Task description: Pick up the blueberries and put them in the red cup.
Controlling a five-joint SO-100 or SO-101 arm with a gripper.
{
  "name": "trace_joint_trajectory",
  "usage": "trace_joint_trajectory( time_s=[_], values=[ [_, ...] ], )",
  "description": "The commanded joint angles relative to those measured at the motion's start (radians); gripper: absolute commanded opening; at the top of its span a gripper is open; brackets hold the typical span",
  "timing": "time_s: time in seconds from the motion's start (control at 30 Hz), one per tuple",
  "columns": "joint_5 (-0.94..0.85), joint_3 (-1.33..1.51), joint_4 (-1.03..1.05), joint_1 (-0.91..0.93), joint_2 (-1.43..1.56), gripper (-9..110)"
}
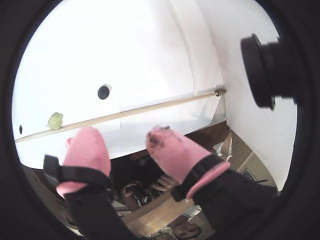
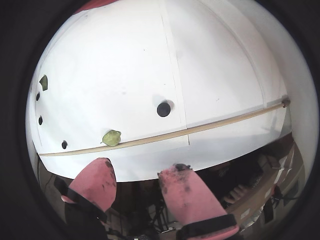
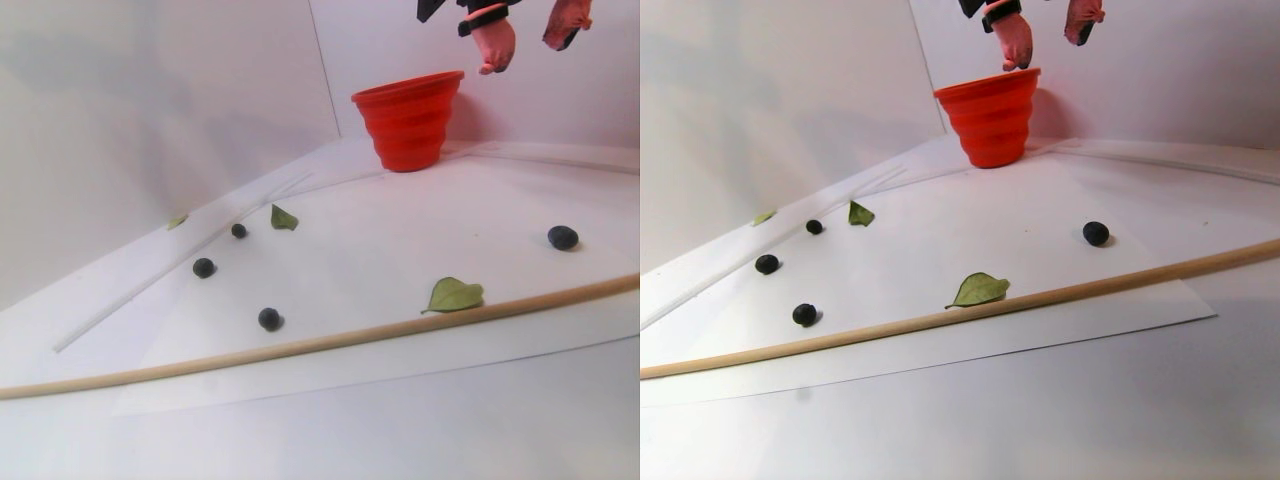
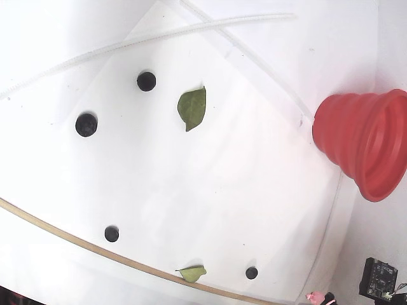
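Observation:
The red cup (image 3: 408, 115) stands upright at the back of the white sheet; in the fixed view the red cup (image 4: 365, 143) is at the right edge. My gripper (image 3: 527, 50) hangs open and empty well away from the cup. Several blueberries lie on the sheet: one alone (image 3: 562, 237) on the right, three (image 3: 269, 319) (image 3: 203, 267) (image 3: 238, 230) on the left. In a wrist view the gripper (image 1: 125, 137) shows nothing between its pink fingertips, with one blueberry (image 1: 103, 92) beyond them. In the other wrist view the gripper (image 2: 137, 170) is equally empty and the same blueberry (image 2: 163, 109) shows.
A thin wooden stick (image 3: 330, 340) lies across the front of the sheet. Three green leaves (image 3: 455, 295) (image 3: 283, 217) rest among the berries. White walls close in behind the cup. A black board (image 4: 379, 279) sits at the lower right of the fixed view.

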Motion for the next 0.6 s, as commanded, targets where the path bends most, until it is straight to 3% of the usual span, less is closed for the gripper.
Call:
trace_joint_trajectory(
  time_s=[0.0, 0.57],
  values=[
    [-0.014, 0.003, -0.017, 0.032, -0.006, 17],
    [-0.011, 0.097, -0.178, 0.069, -0.132, 18]
  ],
)
